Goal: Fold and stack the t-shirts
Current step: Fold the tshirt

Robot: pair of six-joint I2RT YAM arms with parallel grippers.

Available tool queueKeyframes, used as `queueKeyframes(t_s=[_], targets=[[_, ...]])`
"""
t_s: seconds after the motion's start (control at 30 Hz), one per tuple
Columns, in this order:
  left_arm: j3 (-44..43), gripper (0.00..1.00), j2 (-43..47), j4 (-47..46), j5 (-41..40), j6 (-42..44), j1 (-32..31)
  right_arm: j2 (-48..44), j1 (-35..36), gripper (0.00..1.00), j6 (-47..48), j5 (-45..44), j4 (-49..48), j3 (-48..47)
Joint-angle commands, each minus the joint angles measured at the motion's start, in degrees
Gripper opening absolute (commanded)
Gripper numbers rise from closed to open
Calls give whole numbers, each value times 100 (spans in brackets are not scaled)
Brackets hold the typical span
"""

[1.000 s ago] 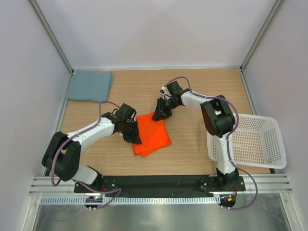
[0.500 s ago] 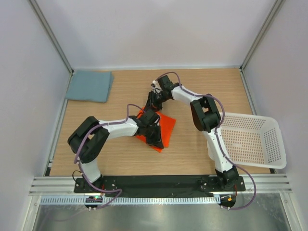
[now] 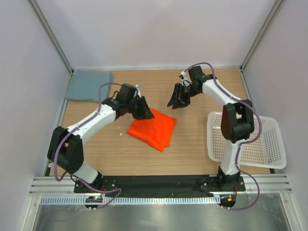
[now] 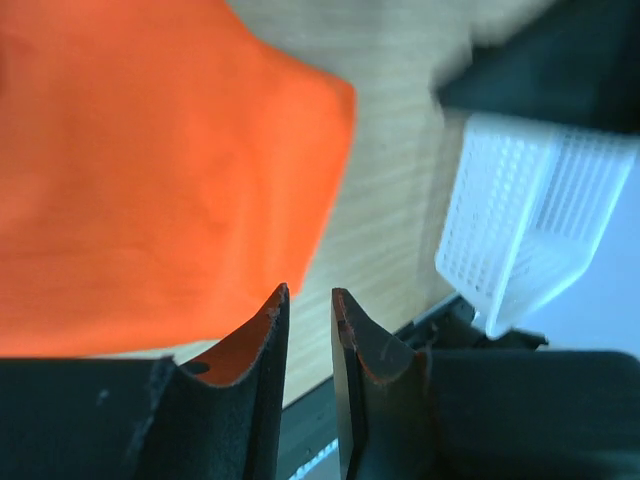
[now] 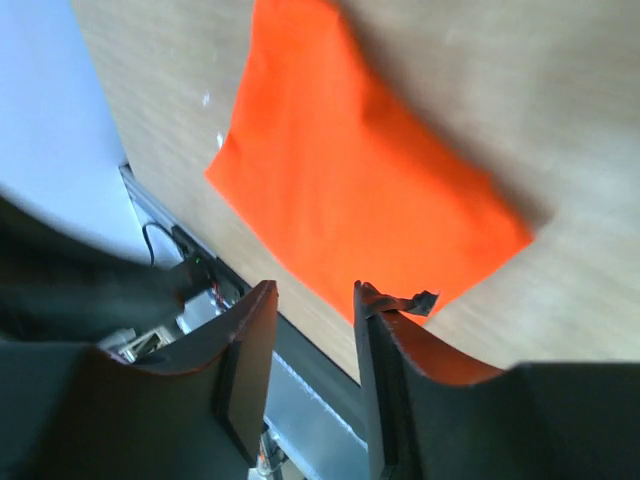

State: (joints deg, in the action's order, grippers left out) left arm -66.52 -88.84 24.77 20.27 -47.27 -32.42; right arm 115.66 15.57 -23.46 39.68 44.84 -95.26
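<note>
The orange shirt [image 3: 153,129] lies folded, seemingly ready for stacking. Left hand [image 4: 310,296] and right hand [image 5: 316,288] hang open, empty, beside it.

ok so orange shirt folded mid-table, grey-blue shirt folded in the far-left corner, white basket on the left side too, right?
No. The white basket is on the right side, not the left; the top external view shows it. The rest stands: orange shirt folded in the middle, grey-blue shirt folded in the far-left corner.
</note>
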Motion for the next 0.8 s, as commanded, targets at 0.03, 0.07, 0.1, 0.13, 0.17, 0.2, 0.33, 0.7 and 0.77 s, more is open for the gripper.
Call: queueKeyframes(t_s=[0.03,0.07,0.1,0.13,0.17,0.2,0.33,0.7,0.77], targets=[[-299,24,-449,414,582,498,772,-974,543,41,-219,198,-649,1324],[-378,23,-581,405,696,586,842,-1062,648,39,-255,198,-756,1483],[-579,23,-721,405,810,752,869,-1132,744,37,-307,250,-984,1728],[-651,23,-1027,344,1012,797,869,-1211,937,34,-325,294,-1090,1835],[-721,23,-1161,283,1092,833,878,-1203,1026,31,-343,312,-1187,1914],[-765,22,-1301,204,1162,842,878,-1186,1088,29,-361,321,-1301,2063],[-897,22,-1960,-236,1330,798,913,-1011,1202,16,-633,575,-1978,2591],[-784,18,-2525,-158,1014,1087,1388,-501,1202,10,-598,603,-2692,3945],[-775,19,-2463,-26,900,1228,1397,-509,1202,10,-545,541,-2647,3972]])
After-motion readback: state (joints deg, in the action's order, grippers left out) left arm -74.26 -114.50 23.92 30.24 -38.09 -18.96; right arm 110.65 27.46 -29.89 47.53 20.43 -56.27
